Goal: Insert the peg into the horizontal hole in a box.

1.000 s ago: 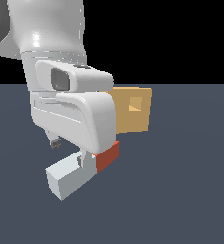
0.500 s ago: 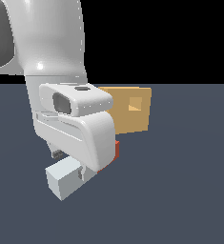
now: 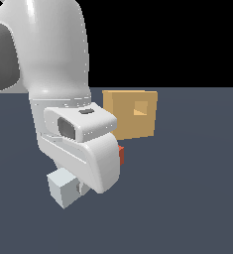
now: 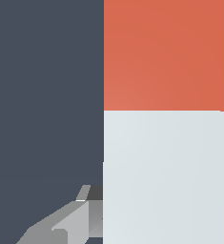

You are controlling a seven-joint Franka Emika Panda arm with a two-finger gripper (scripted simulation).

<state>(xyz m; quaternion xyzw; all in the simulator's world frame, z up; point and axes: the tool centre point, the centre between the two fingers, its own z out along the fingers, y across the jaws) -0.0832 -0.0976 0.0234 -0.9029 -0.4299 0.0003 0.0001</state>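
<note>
The peg (image 3: 63, 191) lies on the dark floor, its pale grey-white end toward the camera, and only a sliver of its red end (image 3: 121, 155) shows past the hand. My gripper (image 3: 82, 186) is down over the peg's middle, and the white hand hides most of the bar. In the wrist view the peg (image 4: 166, 176) fills the right half of the frame and one grey finger (image 4: 73, 221) sits close beside it. The jaws straddle the bar and look open. Behind stands the tan-orange box (image 3: 123, 121), its small square hole (image 3: 140, 108) on the face turned toward the exterior view's right.
The arm's large white links (image 3: 53, 54) fill the exterior view's upper left. Dark grey floor (image 3: 187, 198) runs around the box and the peg, and nothing else stands on it.
The hand has come down lower over the peg and now covers nearly all of the red end. The peg and the box have stayed where they were.
</note>
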